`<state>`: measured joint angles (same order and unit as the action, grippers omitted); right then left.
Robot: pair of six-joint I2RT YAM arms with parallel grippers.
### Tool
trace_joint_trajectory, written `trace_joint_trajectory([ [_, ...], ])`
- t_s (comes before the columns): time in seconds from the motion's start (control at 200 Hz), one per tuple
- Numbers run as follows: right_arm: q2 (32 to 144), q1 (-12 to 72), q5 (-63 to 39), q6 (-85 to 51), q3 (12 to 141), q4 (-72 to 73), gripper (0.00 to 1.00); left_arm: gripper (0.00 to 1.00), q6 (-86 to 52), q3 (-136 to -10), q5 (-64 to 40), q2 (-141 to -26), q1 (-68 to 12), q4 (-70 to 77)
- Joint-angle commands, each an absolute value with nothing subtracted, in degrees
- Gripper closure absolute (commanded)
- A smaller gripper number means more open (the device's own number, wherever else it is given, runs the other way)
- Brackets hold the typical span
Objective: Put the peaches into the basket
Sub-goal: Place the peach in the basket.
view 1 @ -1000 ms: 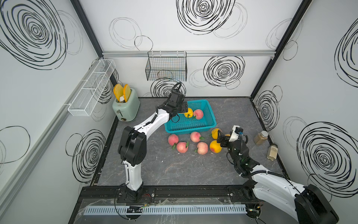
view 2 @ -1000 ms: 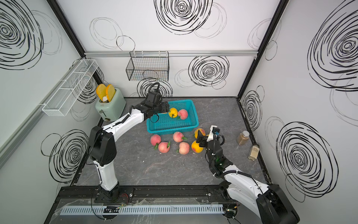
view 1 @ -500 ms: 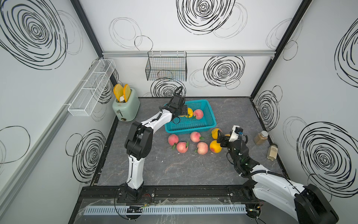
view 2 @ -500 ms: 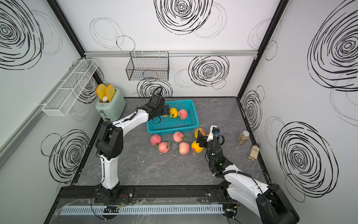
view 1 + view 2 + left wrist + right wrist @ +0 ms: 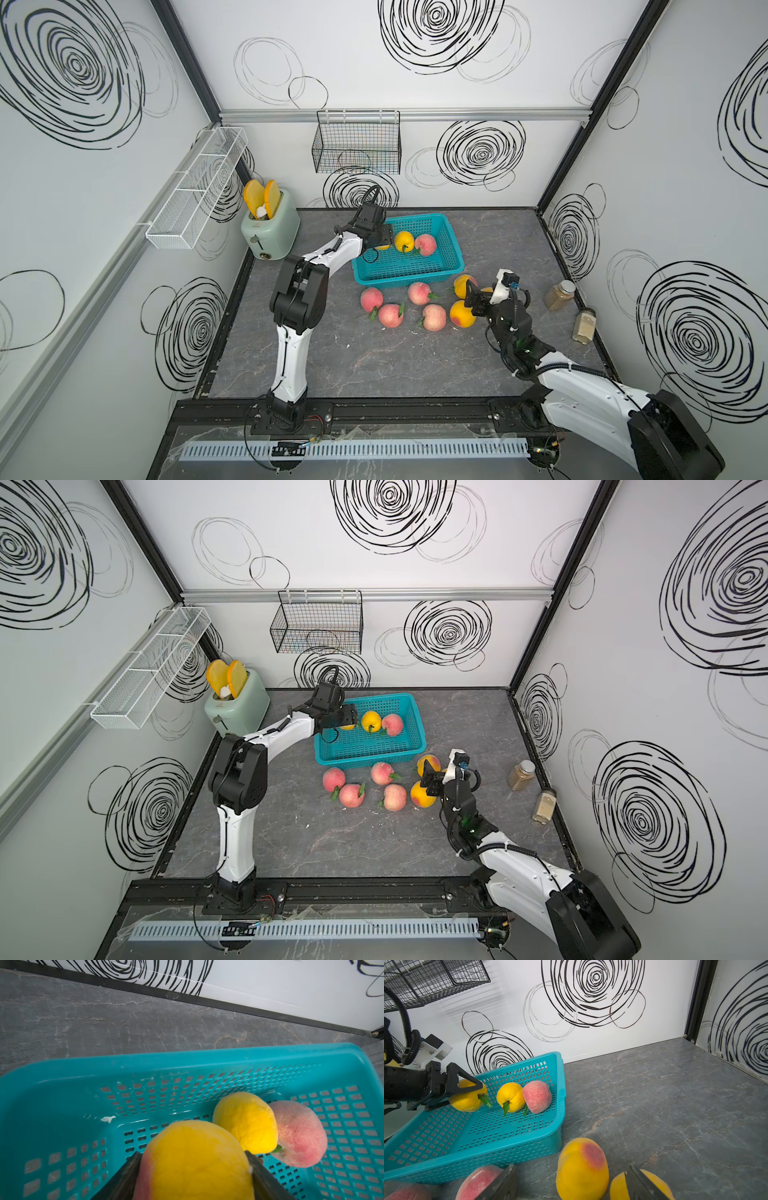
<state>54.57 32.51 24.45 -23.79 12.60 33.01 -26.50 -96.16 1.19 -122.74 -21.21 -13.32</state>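
White arm links (image 5: 289, 357), black joints (image 5: 297, 299), black corrugated cables (image 5: 405, 1022), dark pincer fingers (image 5: 124, 1180), white wrist camera mounts (image 5: 500, 286)

the basket (image 5: 415, 282) sits toward the worktop's (image 5: 374, 365) back, two peaches (image 5: 425, 244) side by side in it, a third peach (image 5: 467, 1103) in the left tool (image 5: 192, 1153) above its left end. more peaches (image 5: 390, 316) lie just before it, two jars (image 5: 560, 295) far right.

The teal basket (image 5: 62, 1076) is showing smooth, faintly glossy perforated plastic, the peaches (image 5: 245, 1120) are looking matt and finely fuzzy, the tabletop (image 5: 654, 1095) is showing a matt grey, stone-like veined finish, and the hanging wire basket (image 5: 357, 145) is looking like black-coated metal.
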Motion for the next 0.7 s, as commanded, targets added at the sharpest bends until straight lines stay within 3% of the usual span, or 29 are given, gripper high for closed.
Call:
trace_joint_trajectory([
  [0.0,55.0,32.9,24.8,-23.8,12.9,33.9,0.15,0.33,-27.9,-99.1,-0.5,-125.2,-20.8,-10.8],
  [0.695,55.0,32.9,24.7,-23.8,12.9,33.9,0.15,0.31,-29.2,-103.7,-2.2,-132.2,-20.8,-12.2],
])
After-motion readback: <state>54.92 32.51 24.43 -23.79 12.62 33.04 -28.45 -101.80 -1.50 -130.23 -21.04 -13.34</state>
